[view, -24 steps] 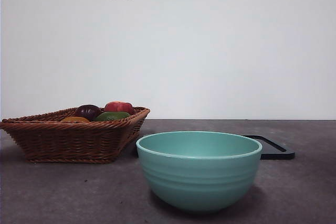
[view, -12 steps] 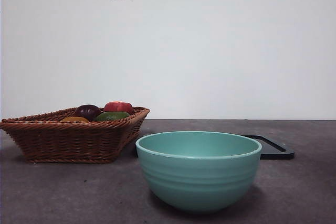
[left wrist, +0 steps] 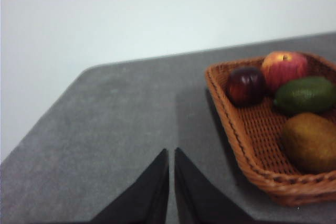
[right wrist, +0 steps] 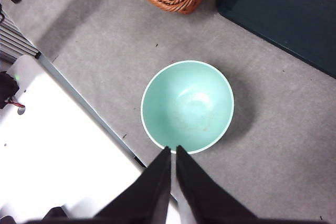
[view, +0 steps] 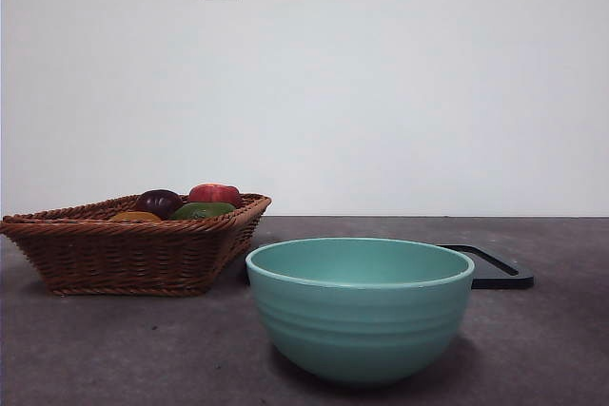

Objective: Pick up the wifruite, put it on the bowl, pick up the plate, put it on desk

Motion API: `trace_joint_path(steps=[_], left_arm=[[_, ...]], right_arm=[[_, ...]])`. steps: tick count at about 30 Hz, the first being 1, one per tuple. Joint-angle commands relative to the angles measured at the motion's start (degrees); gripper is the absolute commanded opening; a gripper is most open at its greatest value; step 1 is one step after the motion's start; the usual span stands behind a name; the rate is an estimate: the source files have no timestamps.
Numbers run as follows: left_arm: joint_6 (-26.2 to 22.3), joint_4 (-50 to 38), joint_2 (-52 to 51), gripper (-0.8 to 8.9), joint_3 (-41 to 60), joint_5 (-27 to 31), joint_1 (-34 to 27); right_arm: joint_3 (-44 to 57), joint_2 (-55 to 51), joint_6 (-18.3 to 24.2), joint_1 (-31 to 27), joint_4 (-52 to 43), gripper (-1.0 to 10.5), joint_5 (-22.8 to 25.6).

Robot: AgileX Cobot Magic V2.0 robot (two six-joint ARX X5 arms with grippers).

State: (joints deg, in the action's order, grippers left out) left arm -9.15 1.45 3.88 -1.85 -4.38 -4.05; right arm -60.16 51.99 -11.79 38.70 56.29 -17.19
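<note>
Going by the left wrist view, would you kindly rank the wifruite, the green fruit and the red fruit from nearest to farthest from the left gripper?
1. The wifruite, at the basket's near end, closest to the left gripper, whose jaws are shut.
2. The green fruit, just behind the wifruite.
3. The red fruit, at the basket's far end.

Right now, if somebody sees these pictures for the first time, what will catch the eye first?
First the mint-green bowl, large and empty, nearest the front camera on the grey desk. Next the wicker basket behind it to one side, holding a red fruit, a dark purple fruit, a green fruit and the brownish wifruite.
</note>
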Motion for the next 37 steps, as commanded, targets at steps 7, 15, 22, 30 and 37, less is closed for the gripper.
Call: trace_joint_path(steps=[7, 15, 22, 30, 37], left_arm=[[-0.2, 9.4, -3.7, 0.17, 1.2, 0.2, -0.2], [1.3, 9.2, -3.7, 0.17, 1.2, 0.2, -0.2], [1.3, 9.2, -3.7, 0.17, 1.2, 0.2, -0.2], [1.3, 9.2, -3.7, 0.17, 1.2, 0.2, -0.2], [1.3, 9.2, -3.7, 0.17, 1.2, 0.2, -0.2]], right_arm=[[-0.7, 0.3, 0.7, 0.5, -0.5, 0.1, -0.2], [-0.7, 0.3, 0.7, 0.5, -0.6, 0.1, -0.2], [-0.7, 0.3, 0.7, 0.5, -0.6, 0.1, -0.2], [-0.7, 0.3, 0.7, 0.5, -0.6, 0.1, -0.2], [-0.7, 0.3, 1.6, 0.5, -0.7, 0.1, 0.0]])
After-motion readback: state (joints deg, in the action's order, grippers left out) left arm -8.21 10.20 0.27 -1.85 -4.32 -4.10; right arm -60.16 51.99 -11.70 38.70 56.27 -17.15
